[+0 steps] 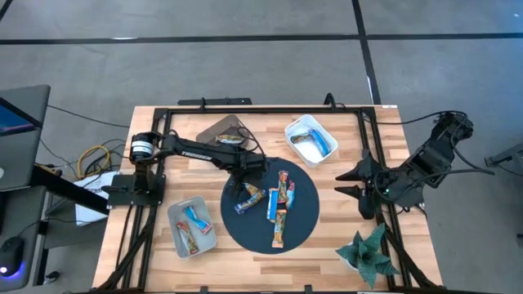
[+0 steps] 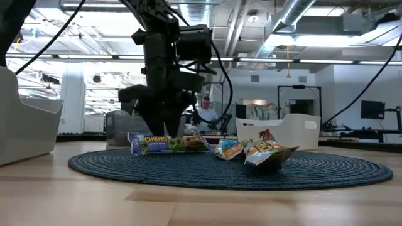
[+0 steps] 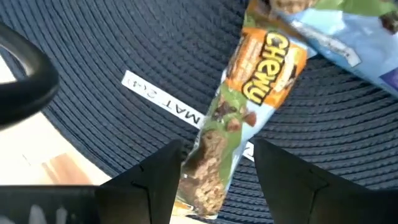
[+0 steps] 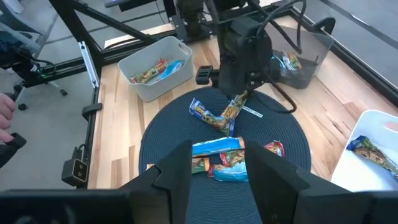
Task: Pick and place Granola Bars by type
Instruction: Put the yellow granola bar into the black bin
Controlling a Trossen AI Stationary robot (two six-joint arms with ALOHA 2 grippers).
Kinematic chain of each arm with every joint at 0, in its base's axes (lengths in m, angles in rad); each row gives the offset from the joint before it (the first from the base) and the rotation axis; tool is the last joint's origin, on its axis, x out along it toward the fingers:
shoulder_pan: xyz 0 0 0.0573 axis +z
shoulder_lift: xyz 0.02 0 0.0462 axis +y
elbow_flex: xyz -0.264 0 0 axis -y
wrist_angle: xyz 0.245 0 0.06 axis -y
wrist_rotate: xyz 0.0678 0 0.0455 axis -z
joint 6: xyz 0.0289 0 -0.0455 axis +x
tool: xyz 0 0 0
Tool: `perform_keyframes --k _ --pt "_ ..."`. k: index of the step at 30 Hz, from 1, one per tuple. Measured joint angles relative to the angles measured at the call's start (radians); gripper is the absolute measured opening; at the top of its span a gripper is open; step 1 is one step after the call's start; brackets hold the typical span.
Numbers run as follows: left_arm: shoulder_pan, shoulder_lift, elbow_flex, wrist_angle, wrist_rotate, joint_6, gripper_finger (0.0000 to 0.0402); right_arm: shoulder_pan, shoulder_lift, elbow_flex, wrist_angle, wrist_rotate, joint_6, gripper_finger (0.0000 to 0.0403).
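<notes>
Bars point(image 1: 279, 206) lie scattered on the round dark mat point(image 1: 304, 224) at the middle of the surface point(image 1: 335, 233), with a few more already dropped into the grey bins: one bin point(image 1: 178, 238) near the front left, one white bin point(image 1: 304, 126) toward the back right, and a darker tray point(image 1: 214, 131) behind the mat.

The left gripper point(image 3: 214, 171) hangs low over the mat's left edge, fingers spread, straddling the near end of a green and orange chewy bar point(image 3: 242, 118). In the left wrist view that bar runs lengthwise away from the gripper, slanting a little, so the fingers point(image 3: 155, 177) sit on either side of its narrow width rather than along its length. That is the relation the next move depends on: closing now should pinch the bar across its short axis, near one end, and it may droop from the grip. The wrapper does not yet look pressed.

The right gripper point(image 1: 353, 183) waits well off to the right side of the surface, near a green plant point(image 1: 366, 251), fingers parted and holding nothing. The left arm is clearly nearer this bar.
</notes>
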Motion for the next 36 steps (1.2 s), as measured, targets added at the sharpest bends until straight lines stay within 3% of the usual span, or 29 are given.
perform_keyframes --k 13,27,36 --pt "0.002 0.037 -0.014 0.031 0.004 -0.051 0.0193 0.0 0.0 0.0 -0.008 0.001 0.0 0.0133" --pt "0.003 0.043 0.032 -0.064 -0.008 -0.128 0.0058 -0.001 0.0 0.0 -0.03 0.002 0.0 0.0127" --pt "0.011 0.043 0.177 -0.205 0.039 -0.264 0.004 -0.001 0.0 0.0 -0.045 0.003 0.0 0.0127"
